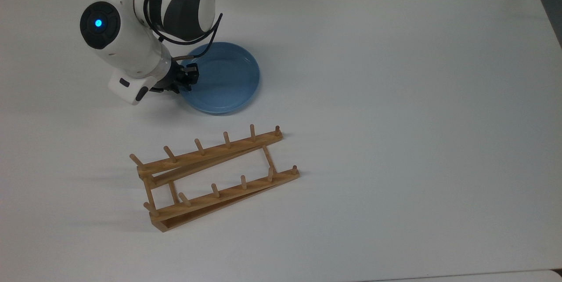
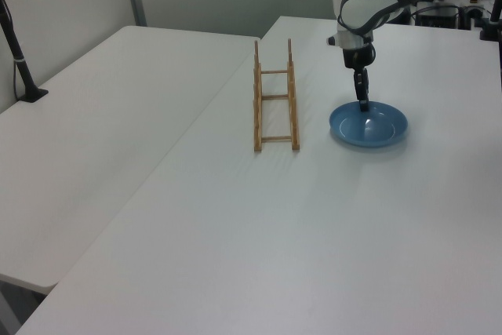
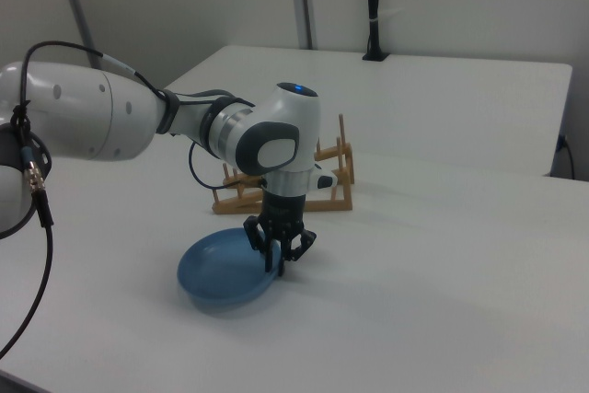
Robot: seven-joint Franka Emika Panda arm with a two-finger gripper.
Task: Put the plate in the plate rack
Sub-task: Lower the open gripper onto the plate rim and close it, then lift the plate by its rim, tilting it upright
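Down at the plate's (image 1: pixel 224 77) rim sits the claw (image 3: pixel 276 260); fingers astride it.

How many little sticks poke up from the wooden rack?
12: six along each rail of the plate rack, one row on the rail nearer the plate, the other on the far rail; none look hidden.
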